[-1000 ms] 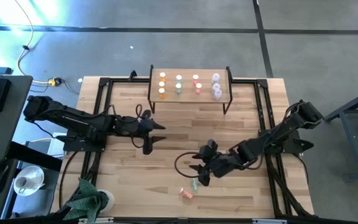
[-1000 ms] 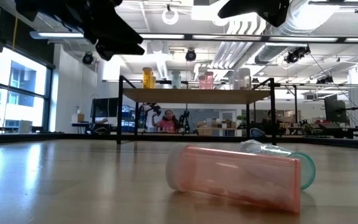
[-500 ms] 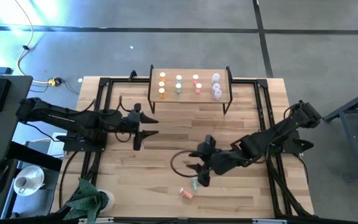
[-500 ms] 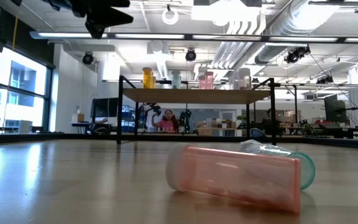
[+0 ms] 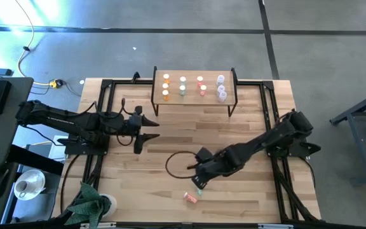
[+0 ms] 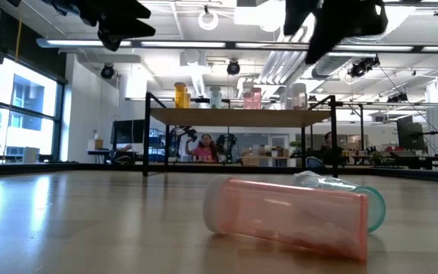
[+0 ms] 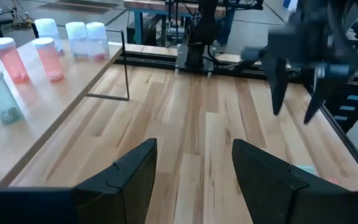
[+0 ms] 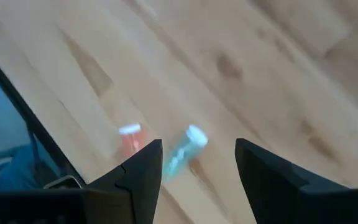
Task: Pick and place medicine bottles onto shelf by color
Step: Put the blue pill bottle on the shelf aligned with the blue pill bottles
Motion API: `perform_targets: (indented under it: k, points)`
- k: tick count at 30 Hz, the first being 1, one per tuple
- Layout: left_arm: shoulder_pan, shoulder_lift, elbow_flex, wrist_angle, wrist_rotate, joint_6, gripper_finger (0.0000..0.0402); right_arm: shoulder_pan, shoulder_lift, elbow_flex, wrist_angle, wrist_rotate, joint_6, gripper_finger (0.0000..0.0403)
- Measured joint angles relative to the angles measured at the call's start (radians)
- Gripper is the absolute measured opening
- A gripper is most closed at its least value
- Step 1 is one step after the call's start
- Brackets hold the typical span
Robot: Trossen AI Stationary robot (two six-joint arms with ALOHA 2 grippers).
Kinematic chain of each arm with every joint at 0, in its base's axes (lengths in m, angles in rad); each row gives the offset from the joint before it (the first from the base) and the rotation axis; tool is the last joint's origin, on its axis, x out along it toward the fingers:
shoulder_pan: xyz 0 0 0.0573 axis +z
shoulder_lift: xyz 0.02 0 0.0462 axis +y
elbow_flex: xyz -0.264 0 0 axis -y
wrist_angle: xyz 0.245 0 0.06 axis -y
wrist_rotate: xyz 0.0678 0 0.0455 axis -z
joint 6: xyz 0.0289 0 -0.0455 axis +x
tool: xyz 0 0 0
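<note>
Two medicine bottles lie on their sides near the table's front edge: a pink one (image 5: 191,198) (image 6: 287,217) and a green one (image 5: 199,189) (image 6: 356,202) just behind it. My right gripper (image 5: 199,179) (image 8: 197,174) hangs open above them, tipped down, touching neither; its wrist view shows the green bottle (image 8: 182,149) and the pink bottle (image 8: 129,138) below. My left gripper (image 5: 146,130) (image 7: 194,180) is open and holds nothing, at mid-left of the table. The shelf (image 5: 194,97) stands at the far edge with orange (image 5: 166,86), green, pink and clear bottles upright in columns.
Black rails (image 5: 107,114) run along the table's left and right sides. A loop of black cable (image 5: 176,164) lies beside my right gripper. A green cloth (image 5: 88,202) lies at the front left corner. Bare wood lies between the shelf and the lying bottles.
My left gripper has drawn back toward the table's left edge and risen, still open. My right gripper has tipped downward and rolled, shifting a little toward the table's left over the two lying bottles. The bottles have not moved.
</note>
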Motion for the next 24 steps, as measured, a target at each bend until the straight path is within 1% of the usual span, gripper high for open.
perform_targets:
  k: [2, 10, 15, 24]
  points:
    - [0.000, 0.000, 0.000, 0.000, 0.000, 0.001, 0.0200, 0.005, 0.032, 0.000, 0.003, -0.028, 0.021, 0.0193]
    - [0.000, 0.000, 0.000, 0.002, -0.003, 0.001, 0.0200, 0.018, 0.151, 0.000, 0.073, -0.069, 0.060, 0.0193]
    - [0.000, 0.000, 0.000, 0.001, -0.003, 0.000, 0.0200, 0.018, 0.196, 0.000, 0.156, -0.077, 0.057, 0.0193]
    - [0.000, 0.000, 0.000, 0.000, -0.003, 0.001, 0.0200, 0.020, 0.256, 0.000, 0.144, -0.067, 0.082, 0.0193]
